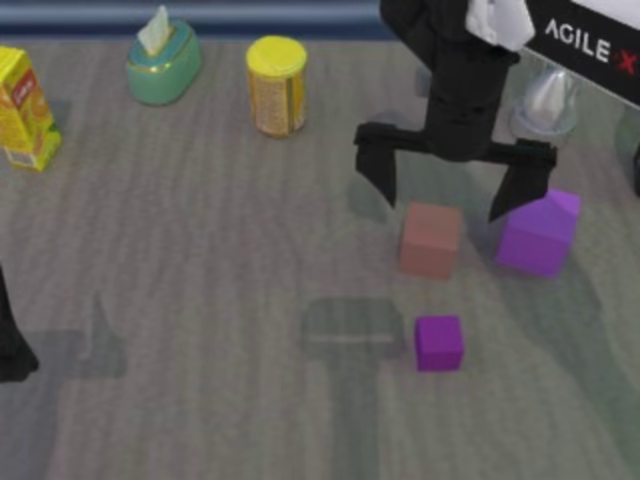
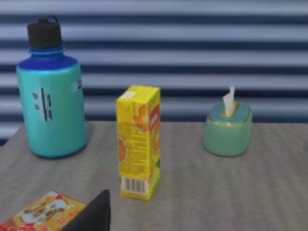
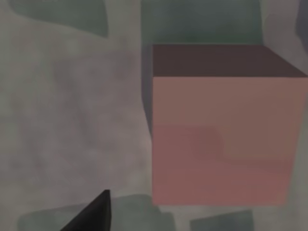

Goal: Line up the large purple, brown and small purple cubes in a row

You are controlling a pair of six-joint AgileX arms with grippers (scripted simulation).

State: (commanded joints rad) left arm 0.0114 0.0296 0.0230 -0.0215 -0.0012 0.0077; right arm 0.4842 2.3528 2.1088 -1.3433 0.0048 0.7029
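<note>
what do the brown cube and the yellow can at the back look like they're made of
The medium reddish-brown cube looks like matte plastic or painted wood: flat, even colour, no shine, no grain, sharp edges; which one is unclear. The yellow cylindrical can looks like metal or card with a printed label and a smooth, slightly lighter lid; its faint sheen leaves the material open.

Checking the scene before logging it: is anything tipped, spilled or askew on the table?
Nothing is tipped or spilled. The large violet-purple cube, the juice carton and the flat box near the carton sit turned at an angle, unlike the squarely set reddish-brown cube and small deep-purple cube.
</note>
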